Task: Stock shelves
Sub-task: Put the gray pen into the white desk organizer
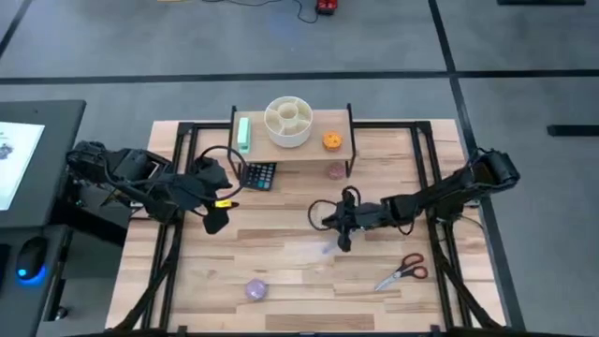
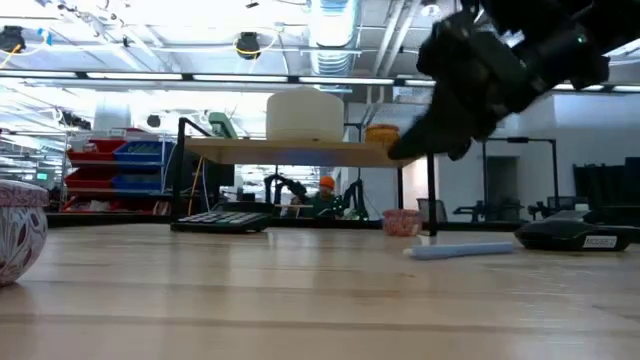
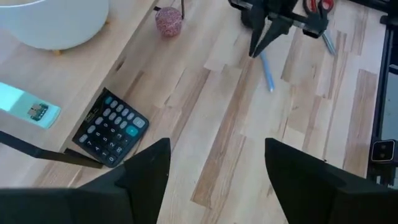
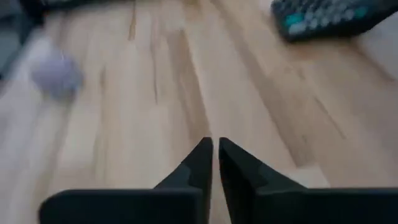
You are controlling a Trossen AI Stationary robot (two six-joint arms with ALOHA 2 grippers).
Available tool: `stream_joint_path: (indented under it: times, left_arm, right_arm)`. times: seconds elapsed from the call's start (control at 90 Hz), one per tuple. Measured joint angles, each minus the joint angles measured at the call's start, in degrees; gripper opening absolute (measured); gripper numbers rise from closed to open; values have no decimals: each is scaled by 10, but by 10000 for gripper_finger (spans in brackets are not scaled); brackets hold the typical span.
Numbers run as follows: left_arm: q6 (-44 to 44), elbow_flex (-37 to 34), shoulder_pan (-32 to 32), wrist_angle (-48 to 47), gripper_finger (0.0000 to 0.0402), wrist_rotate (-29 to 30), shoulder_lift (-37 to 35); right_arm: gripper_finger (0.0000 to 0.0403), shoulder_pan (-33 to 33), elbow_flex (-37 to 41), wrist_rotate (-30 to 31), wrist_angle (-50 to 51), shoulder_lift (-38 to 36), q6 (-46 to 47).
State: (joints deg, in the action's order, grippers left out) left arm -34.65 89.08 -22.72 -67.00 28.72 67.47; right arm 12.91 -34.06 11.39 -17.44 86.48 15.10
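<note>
Right gripper over the pen, shelf beyond it at the frame's top.

In the high view the shelf (image 1: 332, 153) sits at upper centre, already holding a white bowl (image 1: 288, 122), a green box (image 1: 244, 133) and an orange piece (image 1: 331, 140). The right gripper (image 1: 343, 241), fingers pinched together on nothing, hangs at mid-frame just above a pale blue pen (image 3: 266, 65), whose long axis runs roughly up-down in the left wrist view. The left gripper (image 1: 217, 221), fingers spread and empty, waits left of centre near the calculator (image 1: 260, 175). The right arm is clearly nearer the pen; I judge it must open before grasping. Scissors (image 1: 403, 272) lie lower right.
</note>
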Motion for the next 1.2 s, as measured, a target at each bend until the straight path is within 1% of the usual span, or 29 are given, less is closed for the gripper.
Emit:
stream_joint_path:
  times: [0.1,0.144,0.178,0.278,0.333,0.4,0.6,0.678,0.756,0.844,0.911,1.033,1.2]
  left_arm:
    - [5,0,0,0,237,-9,0]
    - [7,0,0,0,237,-14,0]
    - [8,0,0,0,237,-15,0]
    - [8,0,0,0,237,-15,0]
    - [8,0,0,0,237,-15,0]
    - [8,0,0,0,237,-15,0]
    - [5,0,0,0,237,-15,0]
    - [5,0,0,0,237,-15,0]
    - [5,0,0,0,237,-15,0]
    - [5,0,0,0,237,-15,0]
    - [5,0,0,0,237,-14,0]
    - [5,0,0,0,237,-14,0]
    - [5,0,0,0,237,-14,0]
  right_arm:
    - [79,0,0,-82,43,2,-46]
    - [94,1,0,-105,55,2,-67]
    - [104,1,0,-114,65,5,-82]
    - [127,1,-1,-115,73,24,-118]
    - [132,1,-1,-118,70,41,-136]
    - [132,1,-1,-138,71,67,-149]
    - [116,14,-4,-143,48,127,-160]
    - [105,17,-6,-142,28,148,-155]
    - [81,21,-8,-139,15,163,-148]
    - [37,23,-9,-138,0,173,-123]
    - [15,26,-9,-136,-3,173,-101]
    - [10,27,-8,-115,2,161,-47]
    - [3,14,0,-99,16,105,26]
